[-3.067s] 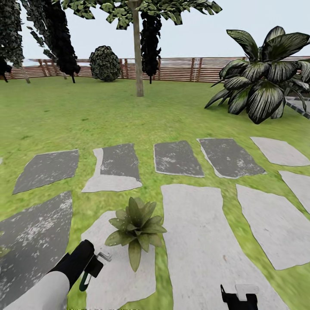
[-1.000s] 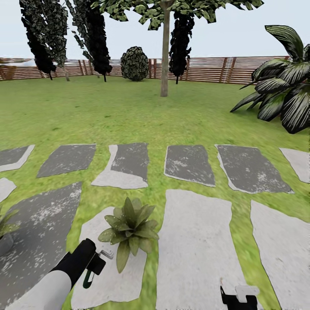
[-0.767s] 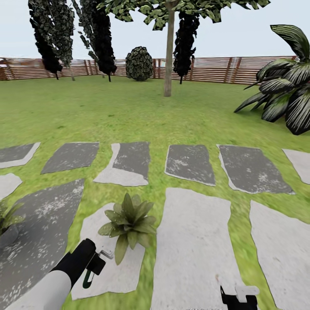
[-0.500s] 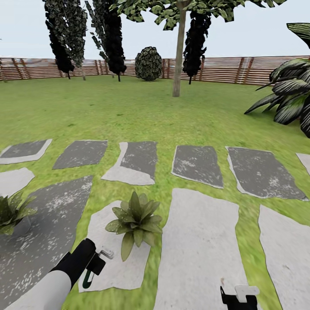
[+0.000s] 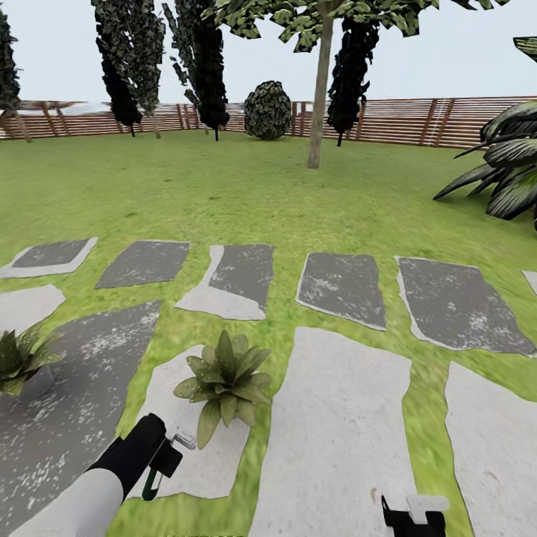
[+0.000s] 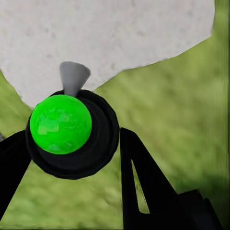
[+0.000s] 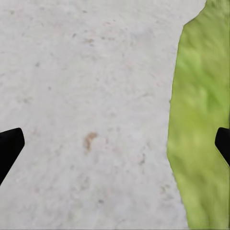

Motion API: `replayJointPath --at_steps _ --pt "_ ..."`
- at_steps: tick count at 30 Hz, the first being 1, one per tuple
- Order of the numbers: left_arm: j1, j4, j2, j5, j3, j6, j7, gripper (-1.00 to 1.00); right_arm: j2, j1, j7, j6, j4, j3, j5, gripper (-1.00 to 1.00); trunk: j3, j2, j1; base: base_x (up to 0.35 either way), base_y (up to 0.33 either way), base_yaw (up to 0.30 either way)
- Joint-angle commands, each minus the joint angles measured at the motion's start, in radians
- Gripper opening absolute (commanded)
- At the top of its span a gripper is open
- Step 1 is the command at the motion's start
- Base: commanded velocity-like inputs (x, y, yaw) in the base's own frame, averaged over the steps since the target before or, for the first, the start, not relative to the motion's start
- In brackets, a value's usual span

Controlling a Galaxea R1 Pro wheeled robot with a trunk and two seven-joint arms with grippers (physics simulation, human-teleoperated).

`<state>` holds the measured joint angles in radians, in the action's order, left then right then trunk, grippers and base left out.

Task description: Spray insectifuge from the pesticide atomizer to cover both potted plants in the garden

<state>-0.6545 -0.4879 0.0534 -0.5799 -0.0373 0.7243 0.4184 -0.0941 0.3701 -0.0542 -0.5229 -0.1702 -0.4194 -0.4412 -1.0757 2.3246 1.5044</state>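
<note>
My left gripper [image 5: 161, 465] is shut on the pesticide atomizer [image 5: 170, 450], a slim dark bottle with a pale spray head pointing toward the nearer potted plant [image 5: 221, 380]. That green rosette stands on a pale stepping stone just beyond the nozzle. A second potted plant [image 5: 19, 359] in a grey pot sits at the far left on a dark stone. In the left wrist view the atomizer [image 6: 61, 124] shows end-on between the black fingers [image 6: 143, 187], its grey nozzle over pale stone. My right gripper [image 5: 412, 514] hangs low at the right; the right wrist view shows this gripper [image 7: 115, 143] open over stone and grass.
Grey stepping stones [image 5: 339, 287] cross the garden lawn [image 5: 224, 194]. A big striped-leaf bush [image 5: 507, 175] stands at the right. A tree trunk [image 5: 319, 112], dark trees, a round shrub [image 5: 268, 110] and the wooden fence [image 5: 418, 119] lie farther back.
The whole view has swung to the left, bringing the second potted plant into sight at the left edge. Both arms keep their place in the picture, the left still holding the atomizer.
</note>
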Motion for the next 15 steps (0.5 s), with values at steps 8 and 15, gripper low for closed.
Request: replayJointPath --at_steps 8,15 --pt "-0.001 0.011 0.002 -0.011 -0.009 0.008 0.01 -1.0 0.0 0.001 -0.006 -0.003 0.001 -0.004 -0.011 1.0 -0.001 0.0 0.0 0.174 -0.209 0.274" --pt "0.001 0.015 0.006 -0.011 -0.019 0.03 0.01 -1.0 0.0 0.001 -0.006 -0.003 0.001 -0.004 -0.011 1.0 -0.001 0.0 0.0 0.044 -0.031 0.061"
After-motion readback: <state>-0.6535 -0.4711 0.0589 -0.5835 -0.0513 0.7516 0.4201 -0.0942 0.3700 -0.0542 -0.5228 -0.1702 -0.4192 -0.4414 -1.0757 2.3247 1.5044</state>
